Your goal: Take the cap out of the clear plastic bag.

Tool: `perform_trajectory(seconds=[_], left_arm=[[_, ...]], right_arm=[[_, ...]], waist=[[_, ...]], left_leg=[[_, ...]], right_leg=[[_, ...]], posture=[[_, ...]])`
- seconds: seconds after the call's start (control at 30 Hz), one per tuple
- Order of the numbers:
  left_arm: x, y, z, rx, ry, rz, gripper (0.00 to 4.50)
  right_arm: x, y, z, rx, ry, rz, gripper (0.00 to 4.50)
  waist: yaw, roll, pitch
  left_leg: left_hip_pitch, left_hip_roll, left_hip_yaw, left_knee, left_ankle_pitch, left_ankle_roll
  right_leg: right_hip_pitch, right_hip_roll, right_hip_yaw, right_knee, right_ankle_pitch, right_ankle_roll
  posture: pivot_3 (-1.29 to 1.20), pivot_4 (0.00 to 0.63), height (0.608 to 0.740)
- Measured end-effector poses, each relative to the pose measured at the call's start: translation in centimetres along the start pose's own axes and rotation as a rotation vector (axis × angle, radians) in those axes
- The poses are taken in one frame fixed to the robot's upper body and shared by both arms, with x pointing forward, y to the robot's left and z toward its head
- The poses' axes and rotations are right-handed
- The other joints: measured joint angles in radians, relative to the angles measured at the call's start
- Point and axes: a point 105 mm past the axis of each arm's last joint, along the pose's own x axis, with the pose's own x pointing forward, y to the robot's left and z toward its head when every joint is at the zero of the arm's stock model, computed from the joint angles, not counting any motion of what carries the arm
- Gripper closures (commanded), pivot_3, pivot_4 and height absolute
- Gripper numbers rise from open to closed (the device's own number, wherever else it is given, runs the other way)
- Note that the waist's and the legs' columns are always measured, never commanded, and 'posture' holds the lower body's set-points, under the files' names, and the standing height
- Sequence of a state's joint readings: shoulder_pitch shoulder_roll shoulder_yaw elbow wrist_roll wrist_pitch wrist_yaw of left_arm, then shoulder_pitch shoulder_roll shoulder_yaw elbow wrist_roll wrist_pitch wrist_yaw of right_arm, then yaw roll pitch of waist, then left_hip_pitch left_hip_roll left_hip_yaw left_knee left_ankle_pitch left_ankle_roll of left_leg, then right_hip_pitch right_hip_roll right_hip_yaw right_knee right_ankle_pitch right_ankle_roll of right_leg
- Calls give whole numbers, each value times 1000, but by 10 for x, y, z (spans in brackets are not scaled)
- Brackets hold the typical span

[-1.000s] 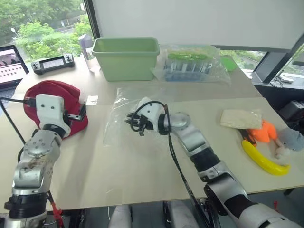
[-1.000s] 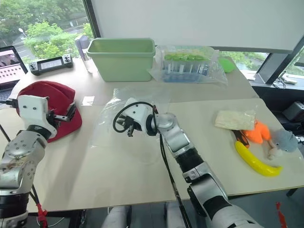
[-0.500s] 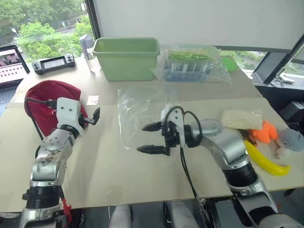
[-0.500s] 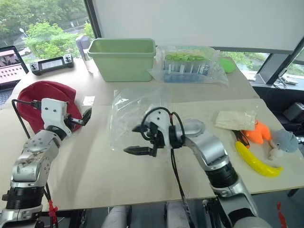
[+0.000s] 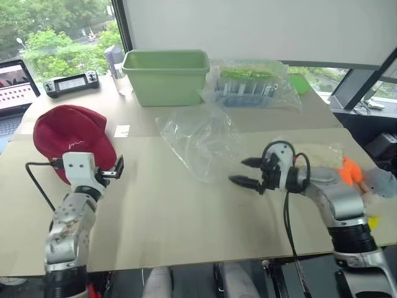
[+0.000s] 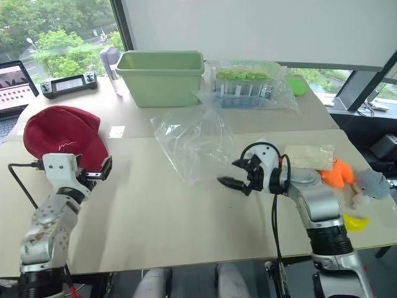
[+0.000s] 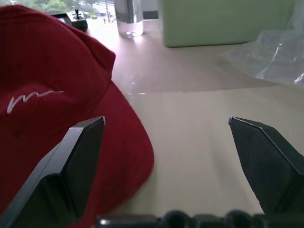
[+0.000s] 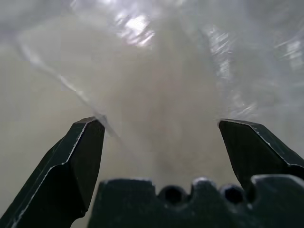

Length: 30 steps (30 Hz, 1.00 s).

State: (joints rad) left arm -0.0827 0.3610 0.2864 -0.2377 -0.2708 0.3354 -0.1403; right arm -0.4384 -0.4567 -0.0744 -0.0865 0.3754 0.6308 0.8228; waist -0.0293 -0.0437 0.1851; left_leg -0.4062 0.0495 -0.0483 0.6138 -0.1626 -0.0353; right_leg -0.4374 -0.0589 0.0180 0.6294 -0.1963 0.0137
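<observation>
A green tub (image 5: 165, 76) stood at the far middle of the table (image 5: 186, 217), with a clear bottle (image 5: 114, 68) just to its left and a bag of green and blue-grey items (image 5: 250, 84) just to its right. Further left at the far edge lay a black controller (image 5: 69, 82), and a laptop (image 5: 15, 84) sat at the far left corner. On the right lay a beige pad (image 6: 308, 155), an orange plush toy (image 6: 335, 174), a grey plush (image 6: 374, 184) and a yellow piece (image 6: 353, 221), close together.
</observation>
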Motion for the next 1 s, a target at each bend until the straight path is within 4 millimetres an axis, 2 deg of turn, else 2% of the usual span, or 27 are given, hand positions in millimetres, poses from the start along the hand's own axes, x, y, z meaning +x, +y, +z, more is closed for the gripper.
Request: perform_trajectory(seconds=[0.03,0.13,0.27,0.37,0.47,0.57,0.77,1.0], left_arm=[[-1,-7,-2,13,-16,16,0],[-2,-24,-7,40,-32,16,0],[-4,-31,-11,18,-57,34,0],[-5,-45,-14,4,-67,14,0],[-6,-57,-20,16,-57,-17,0],[-8,-66,-28,0,-35,-44,0],[-10,-69,-46,-8,2,-42,0],[-6,-75,-49,-80,4,-75,0]], right_arm=[[2,-3,3,59,-87,-58,49],[-1,-15,-2,144,-184,-202,49],[-10,-21,-27,207,-221,-343,49],[-19,-20,-53,202,-194,-419,49],[-24,-18,-68,189,-187,-471,49],[-25,-13,-74,142,-172,-484,49],[-17,-3,-75,76,-160,-475,49],[-12,-2,-76,80,-170,-495,49]], waist=[[4,0,0],[15,0,0],[18,0,0],[16,1,-1],[12,1,-1],[9,2,-1],[10,2,-2],[11,2,-5]], left_leg=[[0,0,0,0,0,0],[-1,-1,0,1,0,0],[-1,-1,1,2,0,0],[-1,-1,1,2,0,0],[0,-1,2,2,0,0],[1,-1,2,2,0,0],[1,-1,2,2,0,0],[2,0,2,2,0,0]], right_leg=[[0,0,0,0,0,1],[1,-1,1,-1,1,2],[1,-1,1,-2,1,2],[1,-1,1,-2,1,1],[1,-1,2,-2,-1,-3],[1,-1,3,-2,-2,-4],[1,-1,3,-2,-2,-4],[3,-1,3,-2,-2,-4]], posture=[[0,150,740],[0,150,740],[0,150,740],[0,150,740],[0,150,740],[0,150,740],[0,150,740],[0,150,740]])
